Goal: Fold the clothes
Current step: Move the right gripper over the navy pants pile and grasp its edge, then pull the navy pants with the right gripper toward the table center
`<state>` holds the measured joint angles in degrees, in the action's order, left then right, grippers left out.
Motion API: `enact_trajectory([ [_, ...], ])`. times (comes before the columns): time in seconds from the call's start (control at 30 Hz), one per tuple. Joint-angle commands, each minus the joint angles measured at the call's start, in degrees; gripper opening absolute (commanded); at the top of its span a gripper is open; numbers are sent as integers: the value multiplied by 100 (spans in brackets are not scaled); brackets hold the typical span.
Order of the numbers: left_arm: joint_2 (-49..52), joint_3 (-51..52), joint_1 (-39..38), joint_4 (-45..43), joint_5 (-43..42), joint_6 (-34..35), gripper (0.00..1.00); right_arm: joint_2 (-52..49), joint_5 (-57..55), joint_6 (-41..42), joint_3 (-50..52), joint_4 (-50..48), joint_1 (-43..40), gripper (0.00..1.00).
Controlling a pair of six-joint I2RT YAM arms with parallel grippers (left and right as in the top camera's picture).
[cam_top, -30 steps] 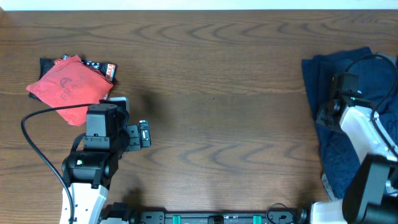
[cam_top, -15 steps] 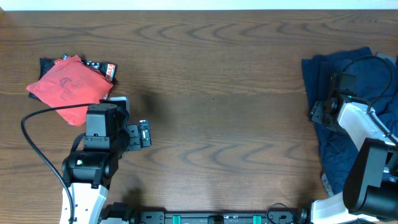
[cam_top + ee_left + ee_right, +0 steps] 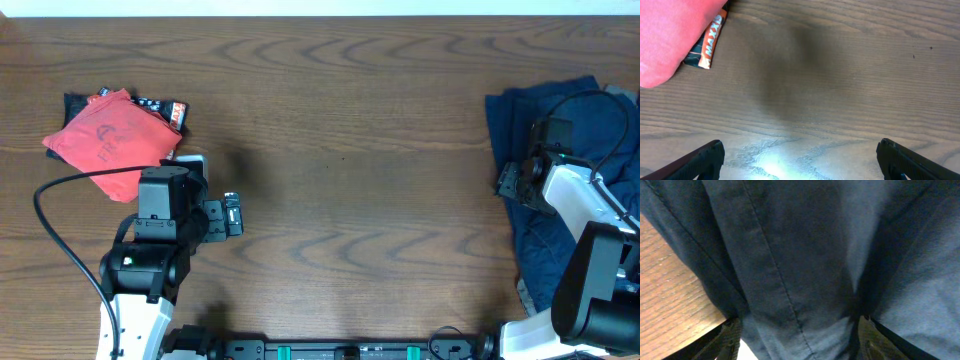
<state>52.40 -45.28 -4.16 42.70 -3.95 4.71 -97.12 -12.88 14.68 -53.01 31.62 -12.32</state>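
Observation:
The dark navy clothes (image 3: 575, 110) lie in a rumpled heap at the table's right edge. My right gripper (image 3: 512, 183) is low over the heap's left edge. In the right wrist view the navy cloth (image 3: 805, 255) with a stitched seam fills the frame, and the right gripper (image 3: 797, 340) is open with its fingers wide apart and a fold of cloth between them. My left gripper (image 3: 185, 165) hovers at the front left, far from the clothes. In the left wrist view it (image 3: 800, 160) is open over bare wood.
A red pouch (image 3: 105, 135) lies at the back left with a dark snack packet (image 3: 165, 107) beside it. Both show in the left wrist view, the pouch (image 3: 665, 35) and the packet (image 3: 707, 42). The wooden table (image 3: 350, 150) spans the middle.
My right gripper has shifted slightly left toward the heap's left edge. The left arm has not moved.

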Motion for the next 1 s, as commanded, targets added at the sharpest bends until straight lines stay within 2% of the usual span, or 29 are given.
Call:
enact_trajectory([
  [0.0, 2, -114, 33, -11, -15, 52, 98, -39, -214, 76, -50, -2, -39, 72],
  [0.23, 2, -114, 33, -11, -15, 55, 98, -39, -216, 74, -48, 31, -39, 64],
  [0.3, 2, -114, 33, -9, -15, 52, 98, -39, -238, 74, -31, 57, -39, 60],
  [0.63, 2, -114, 33, -11, -15, 52, 98, -39, -343, 114, 278, -155, -42, 53],
  [0.73, 2, -114, 33, -11, -15, 52, 98, -39, -341, 116, 278, -166, -42, 39],
  [0.93, 2, -114, 33, -13, -13, 52, 98, -37, -341, 116, 245, -170, -42, 3],
  [0.97, 2, -114, 33, -13, -15, 52, 98, -37, -339, 116, 223, -168, -42, 1],
])
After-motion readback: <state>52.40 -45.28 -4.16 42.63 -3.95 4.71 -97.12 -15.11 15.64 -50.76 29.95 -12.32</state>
